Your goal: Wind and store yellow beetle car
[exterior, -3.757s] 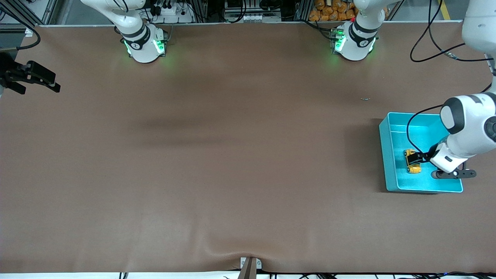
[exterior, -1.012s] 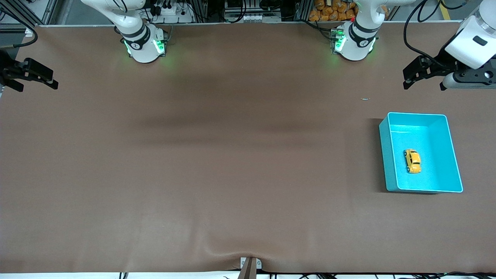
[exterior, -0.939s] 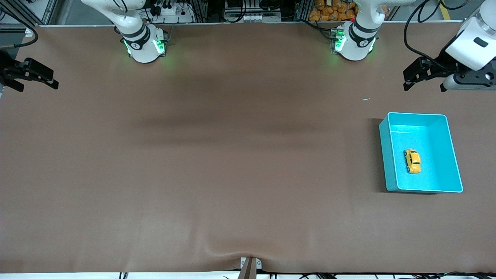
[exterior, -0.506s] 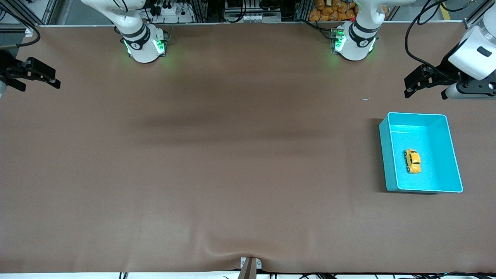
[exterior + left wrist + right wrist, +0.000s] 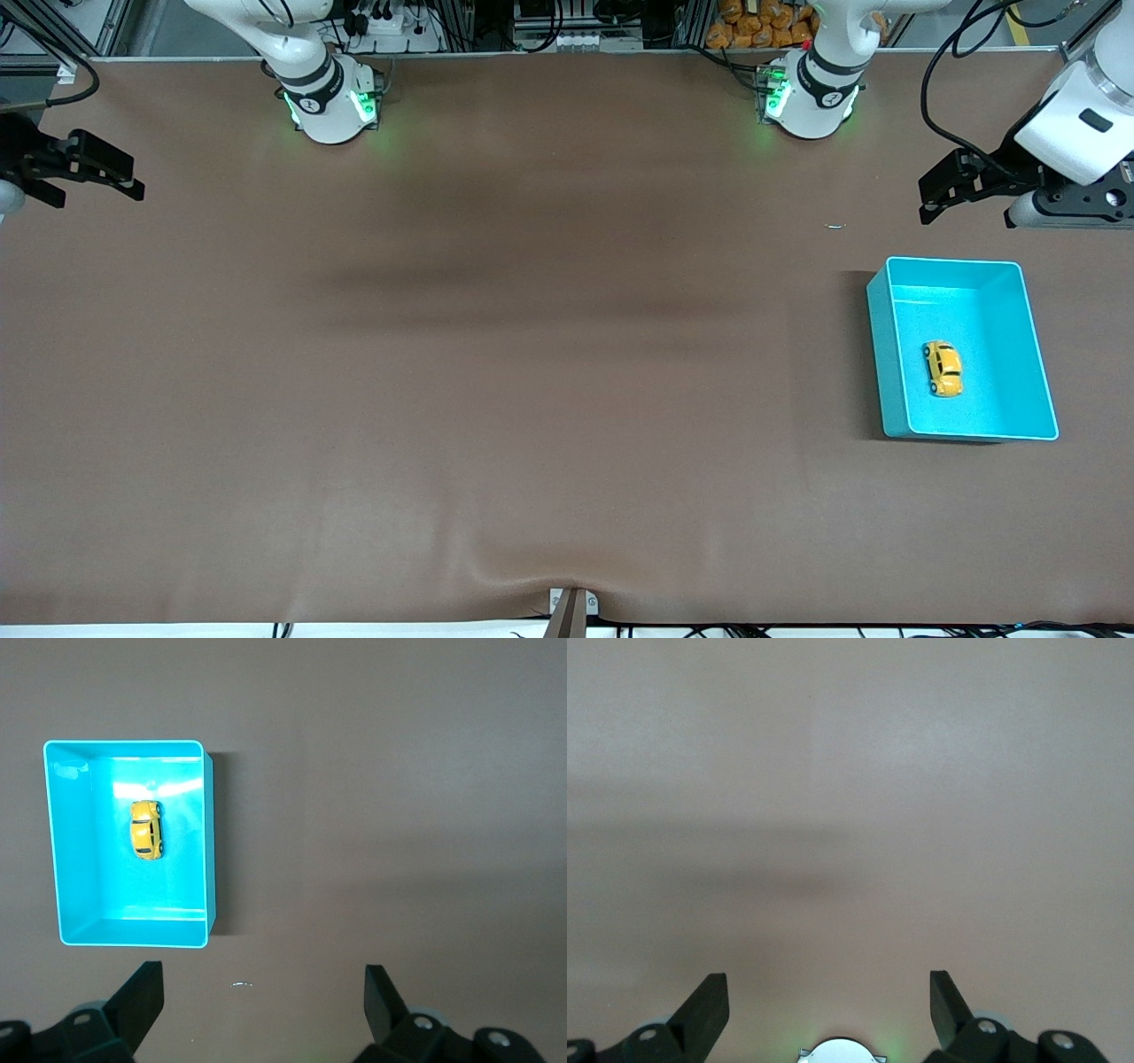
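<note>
- The left gripper (image 5: 928, 193) hangs in the air with its two fingers (image 5: 137, 1001) spread wide and nothing between them; it holds no object.
- It is up over bare table (image 5: 532, 372) near the left arm's end, over the strip between that arm's base (image 5: 808, 93) and the turquoise bin (image 5: 1036, 354).
- In the left wrist view the same gripper's two dark fingertips frame the scene, with the bin and a tiny pale speck (image 5: 241, 984) on the tabletop in sight below them.
- The right gripper (image 5: 124, 180) also has its fingers (image 5: 707, 1005) parted wide and empty; it waits in the air over the table edge at the right arm's end, well apart from the bin.
- Its wrist view shows plain brown tabletop between the fingertips, plus part of a white arm base with a little green glow at the frame edge.
- The yellow beetle car (image 5: 943, 368) lies inside the turquoise bin, on its wheels on the bin floor, roof up.
- It sits roughly mid-floor, a little toward the bin wall that faces the right arm's end, and touches no wall; its length runs along the bin's longer sides.
- The bin stands on the table near the left arm's end, nearer to the front camera than the left arm's base.
- The speck lies on the table between the bin and that base.
</note>
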Action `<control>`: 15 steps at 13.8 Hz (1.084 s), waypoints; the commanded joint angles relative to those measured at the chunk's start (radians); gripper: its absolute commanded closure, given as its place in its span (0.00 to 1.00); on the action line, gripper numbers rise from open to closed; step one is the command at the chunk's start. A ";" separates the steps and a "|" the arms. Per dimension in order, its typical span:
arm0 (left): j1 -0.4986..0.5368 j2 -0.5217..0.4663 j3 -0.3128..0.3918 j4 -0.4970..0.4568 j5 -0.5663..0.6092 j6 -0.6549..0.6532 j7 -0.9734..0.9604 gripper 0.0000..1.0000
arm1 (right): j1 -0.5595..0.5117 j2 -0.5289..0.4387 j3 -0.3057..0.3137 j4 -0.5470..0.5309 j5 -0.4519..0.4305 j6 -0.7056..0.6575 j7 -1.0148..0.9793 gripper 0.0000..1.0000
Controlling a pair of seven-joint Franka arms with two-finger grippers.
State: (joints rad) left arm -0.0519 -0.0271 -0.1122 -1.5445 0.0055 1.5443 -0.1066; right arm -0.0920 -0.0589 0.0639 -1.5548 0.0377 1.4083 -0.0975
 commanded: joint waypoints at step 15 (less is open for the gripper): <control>0.009 0.009 0.006 0.030 0.007 -0.024 0.079 0.00 | 0.002 -0.004 -0.003 0.010 -0.006 -0.005 -0.010 0.00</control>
State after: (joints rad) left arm -0.0469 -0.0270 -0.1043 -1.5411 0.0055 1.5443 -0.0446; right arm -0.0916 -0.0589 0.0643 -1.5547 0.0377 1.4089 -0.0987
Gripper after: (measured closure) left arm 0.000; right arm 0.000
